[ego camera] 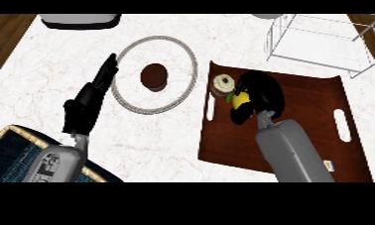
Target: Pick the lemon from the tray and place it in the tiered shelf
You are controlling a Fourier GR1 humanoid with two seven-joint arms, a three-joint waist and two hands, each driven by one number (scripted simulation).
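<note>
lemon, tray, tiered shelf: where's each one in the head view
lemon (240, 100), head view, on the yellow part that shows.
tray (307, 115), head view, on its bare brown floor, right of the lemon.
tiered shelf (319, 48), head view, on its lower tier.

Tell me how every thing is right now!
Lemon: in the right hand's curl, over the tray.
Right hand: shut on the lemon.
Left hand: open, resting, fingers up, at the view's left.
Tray: flat on the counter.
Shelf: upright behind the tray, lemon not in it.
Lid: flat on the counter, knob up.
</note>
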